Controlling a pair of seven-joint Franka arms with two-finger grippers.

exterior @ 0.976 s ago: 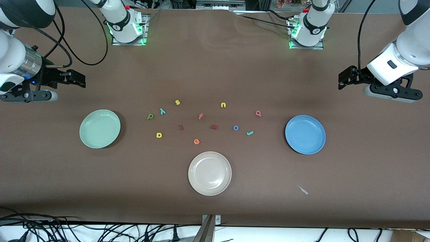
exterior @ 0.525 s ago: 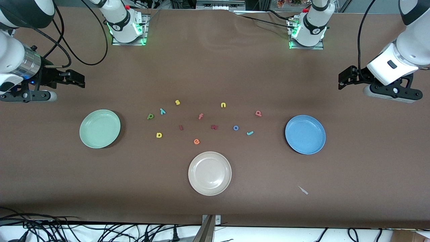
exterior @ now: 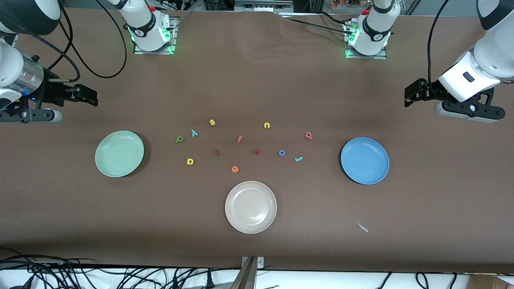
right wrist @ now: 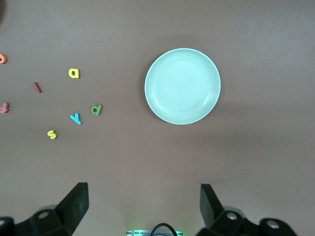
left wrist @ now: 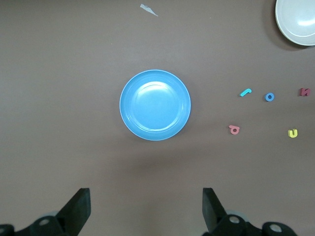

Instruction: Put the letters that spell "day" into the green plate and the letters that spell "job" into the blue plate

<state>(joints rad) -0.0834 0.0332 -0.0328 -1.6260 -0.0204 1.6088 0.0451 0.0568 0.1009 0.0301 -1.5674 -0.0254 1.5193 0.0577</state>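
Both grippers (exterior: 91,96) (exterior: 408,96) hover wide open, empty.

A plain brown counter (exterior: 257,80) carries a pale mint-green plate (exterior: 119,153), a medium-blue plate (exterior: 364,160) and a cream-white plate (exterior: 250,206). Small letters: dark green d (exterior: 180,139), yellow a (exterior: 190,161), teal y (exterior: 194,133), teal j (exterior: 298,159), blue o (exterior: 282,152), pinkish-red b (exterior: 309,135).

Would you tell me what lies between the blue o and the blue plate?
In the front view, only the teal j lies between the blue o and the blue plate.
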